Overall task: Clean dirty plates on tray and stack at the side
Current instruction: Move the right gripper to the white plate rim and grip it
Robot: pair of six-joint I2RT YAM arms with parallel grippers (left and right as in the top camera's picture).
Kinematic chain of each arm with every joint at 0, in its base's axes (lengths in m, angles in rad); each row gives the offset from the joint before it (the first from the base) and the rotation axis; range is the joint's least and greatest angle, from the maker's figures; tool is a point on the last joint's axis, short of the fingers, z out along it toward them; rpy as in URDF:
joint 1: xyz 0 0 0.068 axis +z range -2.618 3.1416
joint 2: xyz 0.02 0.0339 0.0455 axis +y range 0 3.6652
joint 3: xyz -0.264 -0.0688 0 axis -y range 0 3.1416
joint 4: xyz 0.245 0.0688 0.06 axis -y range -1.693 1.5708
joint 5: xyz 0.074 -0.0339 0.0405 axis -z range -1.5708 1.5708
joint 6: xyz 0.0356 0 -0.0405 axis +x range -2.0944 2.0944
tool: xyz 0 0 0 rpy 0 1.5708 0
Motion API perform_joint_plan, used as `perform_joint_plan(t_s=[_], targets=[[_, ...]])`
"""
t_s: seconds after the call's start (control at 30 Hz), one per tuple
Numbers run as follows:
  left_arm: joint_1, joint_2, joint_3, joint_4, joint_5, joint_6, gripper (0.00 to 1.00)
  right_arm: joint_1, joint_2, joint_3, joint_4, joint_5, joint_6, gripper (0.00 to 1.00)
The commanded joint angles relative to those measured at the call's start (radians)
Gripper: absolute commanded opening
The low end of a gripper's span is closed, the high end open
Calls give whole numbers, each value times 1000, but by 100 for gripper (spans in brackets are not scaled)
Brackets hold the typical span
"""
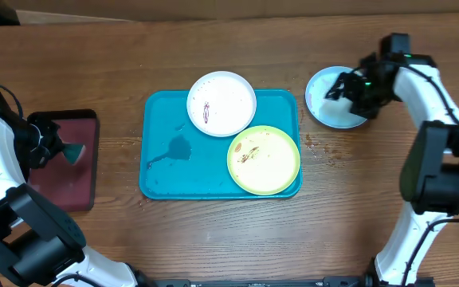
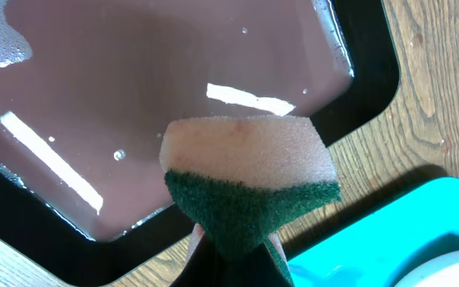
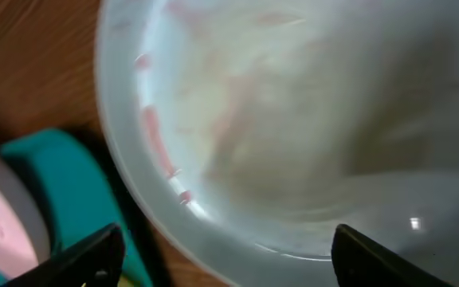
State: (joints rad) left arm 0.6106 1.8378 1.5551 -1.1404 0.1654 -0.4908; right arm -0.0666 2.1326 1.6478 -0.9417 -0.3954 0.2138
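Observation:
The turquoise tray (image 1: 166, 171) lies mid-table. The white plate (image 1: 221, 104) rests on its far edge and the yellow-green plate (image 1: 263, 159) on its right near corner, both with reddish-brown smears. The light blue plate (image 1: 329, 108) sits on the table right of the tray; it fills the right wrist view (image 3: 293, 119), smeared red near its rim. My right gripper (image 1: 349, 89) is open just above it (image 3: 225, 255). My left gripper (image 1: 64, 151) is shut on a sponge (image 2: 249, 171), pale on top and green below, over the maroon tray (image 2: 134, 96).
The dark maroon black-rimmed tray (image 1: 70, 163) at the left holds a film of liquid with bubbles. A wet patch (image 1: 178, 147) lies on the turquoise tray's left half. Small drips mark the wood (image 1: 313, 143) right of the tray.

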Motion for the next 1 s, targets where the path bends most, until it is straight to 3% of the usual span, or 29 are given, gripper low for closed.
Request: perform_joint_plan(t_s=[0.0,0.5,0.57,0.63,0.73,0.97], targets=[[-10,6,-2,0,19,24,4,113,-36,37,41,-47,27,82],[-61,6,-2,-8,18,50,4,507,24,26,313,457,162,79],[-62,6,-2,-10,19,50,4,516,36,26,321,453,192,71],[-62,6,-2,-11,19,50,4,521,45,26,335,432,210,54],[-62,6,-2,-10,19,50,4,526,56,25,346,392,210,41],[-62,6,-2,-11,19,50,4,550,109,25,346,375,209,39]])
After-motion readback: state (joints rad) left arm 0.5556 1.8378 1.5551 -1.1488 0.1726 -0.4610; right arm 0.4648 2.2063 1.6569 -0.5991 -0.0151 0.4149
